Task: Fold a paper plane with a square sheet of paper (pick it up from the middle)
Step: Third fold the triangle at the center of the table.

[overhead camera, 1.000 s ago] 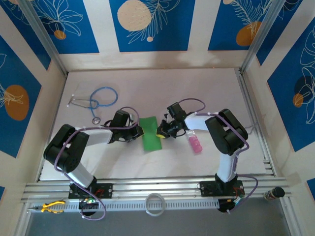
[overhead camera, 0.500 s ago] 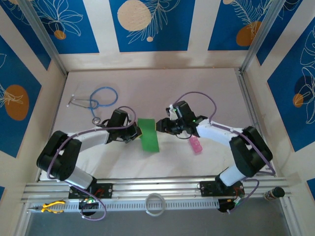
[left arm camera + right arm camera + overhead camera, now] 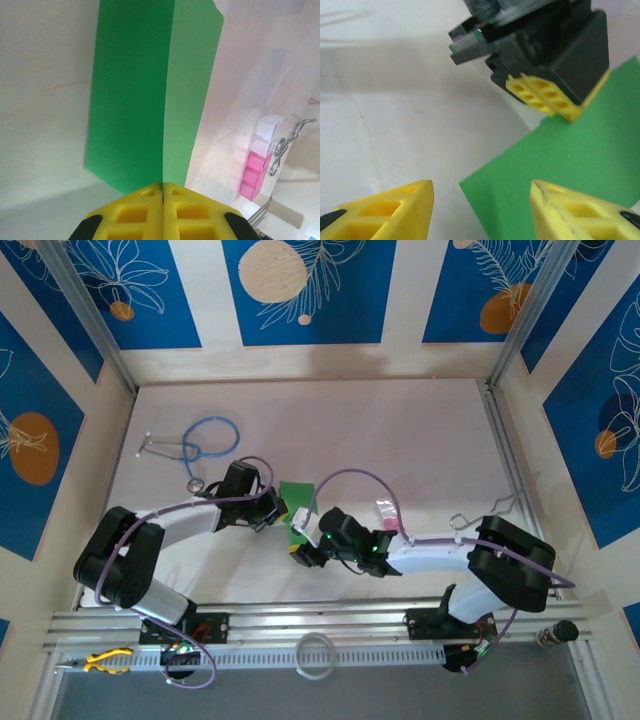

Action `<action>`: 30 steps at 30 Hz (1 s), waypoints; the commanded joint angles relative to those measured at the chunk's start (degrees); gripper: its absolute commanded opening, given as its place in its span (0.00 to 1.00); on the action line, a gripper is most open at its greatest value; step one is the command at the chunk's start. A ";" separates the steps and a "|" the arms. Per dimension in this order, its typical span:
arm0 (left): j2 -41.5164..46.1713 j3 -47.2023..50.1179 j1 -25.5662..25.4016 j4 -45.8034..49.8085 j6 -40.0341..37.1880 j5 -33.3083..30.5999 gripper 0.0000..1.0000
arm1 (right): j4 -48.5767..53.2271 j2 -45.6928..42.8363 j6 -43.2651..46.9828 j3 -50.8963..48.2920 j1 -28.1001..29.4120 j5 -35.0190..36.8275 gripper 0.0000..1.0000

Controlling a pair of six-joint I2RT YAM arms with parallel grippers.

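Note:
The square sheet of paper (image 3: 297, 496) is bright green and folded into a narrow strip, lying mid-table. In the left wrist view the paper (image 3: 140, 95) shows a lengthwise crease running into my left gripper (image 3: 163, 187), which is shut on its edge. From above, the left gripper (image 3: 281, 509) sits at the strip's left side. My right gripper (image 3: 303, 552) hovers over the strip's near end. In the right wrist view the right gripper (image 3: 480, 200) stands open, with a corner of the paper (image 3: 565, 160) between its fingers and the left gripper (image 3: 545, 97) pinching the paper beyond.
A small pink and clear pill box lies right of the paper, partly behind the right arm (image 3: 430, 550). A blue-tubed stethoscope (image 3: 200, 445) lies at the back left. A scissors-like metal clamp is at the right. A white ring (image 3: 316, 655) rests on the front rail.
The right gripper let go and opened, and its arm swung from the paper's right side to its near end. The left gripper stayed shut on the paper.

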State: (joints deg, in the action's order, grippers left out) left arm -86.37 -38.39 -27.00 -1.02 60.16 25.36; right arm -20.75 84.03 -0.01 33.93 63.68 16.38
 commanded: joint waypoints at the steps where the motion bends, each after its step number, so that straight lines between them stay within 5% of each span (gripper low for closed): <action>1: -0.46 -1.51 0.94 0.48 0.64 1.27 0.00 | -9.28 1.87 8.87 -0.82 3.12 9.12 0.54; 17: -0.72 -1.34 1.00 -0.39 0.91 1.61 0.00 | -9.69 7.23 11.96 -0.83 6.04 14.51 0.53; 30: -0.80 -1.07 0.99 -0.83 1.09 1.62 0.00 | -11.59 9.56 12.52 -0.57 6.21 18.48 0.36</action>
State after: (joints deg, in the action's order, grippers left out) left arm -86.43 -38.41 -26.85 -1.21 61.01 25.56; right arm -29.58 93.82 11.90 33.26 69.43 32.69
